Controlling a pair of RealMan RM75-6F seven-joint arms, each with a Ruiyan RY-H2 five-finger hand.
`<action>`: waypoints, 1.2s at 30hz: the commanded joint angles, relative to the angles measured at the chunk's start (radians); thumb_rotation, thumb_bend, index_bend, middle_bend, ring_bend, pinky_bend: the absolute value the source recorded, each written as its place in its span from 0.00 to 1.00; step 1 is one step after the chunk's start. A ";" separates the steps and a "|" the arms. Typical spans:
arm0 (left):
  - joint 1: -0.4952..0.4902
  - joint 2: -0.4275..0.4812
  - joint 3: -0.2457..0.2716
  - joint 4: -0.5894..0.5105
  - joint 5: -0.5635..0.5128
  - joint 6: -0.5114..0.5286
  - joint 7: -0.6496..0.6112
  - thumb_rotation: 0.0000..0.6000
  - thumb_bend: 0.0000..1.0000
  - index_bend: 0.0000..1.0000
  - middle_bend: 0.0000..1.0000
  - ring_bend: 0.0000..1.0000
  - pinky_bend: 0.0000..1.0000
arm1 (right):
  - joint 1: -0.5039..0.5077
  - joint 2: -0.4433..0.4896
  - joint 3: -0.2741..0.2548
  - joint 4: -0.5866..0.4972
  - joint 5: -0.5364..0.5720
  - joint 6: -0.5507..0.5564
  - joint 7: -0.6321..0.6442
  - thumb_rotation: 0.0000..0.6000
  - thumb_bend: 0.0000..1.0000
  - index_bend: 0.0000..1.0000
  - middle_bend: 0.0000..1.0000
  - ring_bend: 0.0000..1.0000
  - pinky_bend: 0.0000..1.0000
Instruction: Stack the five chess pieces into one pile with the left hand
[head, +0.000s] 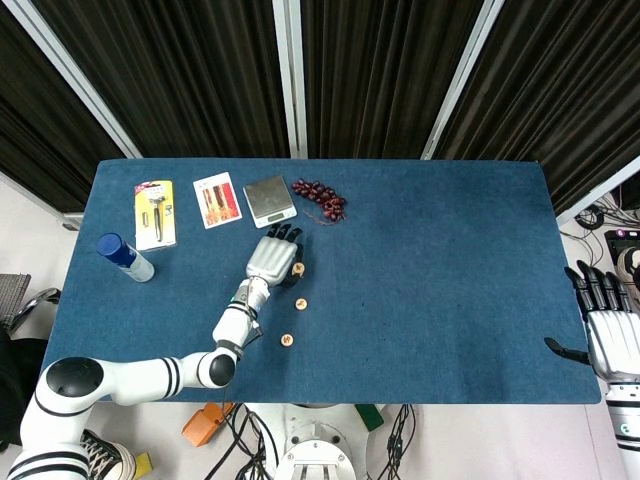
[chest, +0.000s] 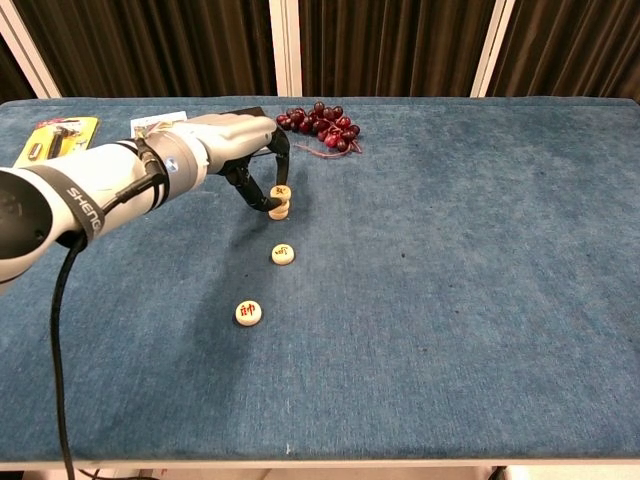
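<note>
You are at the placing step: a chess piece is being set on the growing pile, and two loose pieces remain, so in my judgement the task is somewhat past halfway.

Nearest, in the lower centre-left of the chest view, lies the first loose piece (chest: 248, 313), flat on the blue table (chest: 450, 300). Just above it in the frame lies the second loose piece (chest: 283, 254), apart from the first and from the pile.

Further up, left of centre, your left hand (chest: 240, 150) reaches down over the pile (chest: 279, 208); its dark fingertips (chest: 268, 195) pinch the top piece (chest: 281, 192), which sits on or just over the pile. The pile looks like three pieces with this one, but the exact layers are too small to count surely; that would give five pieces in all.

Next move, as I judge it: release only once the top piece sits square, lift straight up without brushing the pile, then come down toward the second loose piece.

At the far edge lie one bunch of grapes (chest: 320, 125), one small scale (head: 269, 200), one card (head: 217, 199), one packaged tool (head: 154, 212) and one blue can (head: 124, 256).

Your right hand (head: 608, 325) rests at the lower right of the head view, fingers apart, holding nothing.
</note>
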 joint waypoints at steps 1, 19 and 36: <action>-0.003 -0.001 0.003 0.003 -0.003 0.000 -0.003 1.00 0.34 0.47 0.09 0.00 0.00 | 0.000 -0.001 0.000 0.000 0.000 -0.001 0.000 1.00 0.06 0.00 0.01 0.00 0.05; -0.019 -0.007 0.025 0.014 -0.019 0.011 -0.004 1.00 0.32 0.43 0.08 0.00 0.00 | 0.003 -0.003 0.002 0.004 0.004 -0.006 0.005 1.00 0.06 0.00 0.01 0.00 0.05; 0.054 0.098 0.083 -0.179 0.194 0.110 -0.119 1.00 0.31 0.30 0.04 0.00 0.00 | 0.006 -0.001 0.008 0.009 0.006 -0.008 0.014 1.00 0.06 0.00 0.01 0.00 0.05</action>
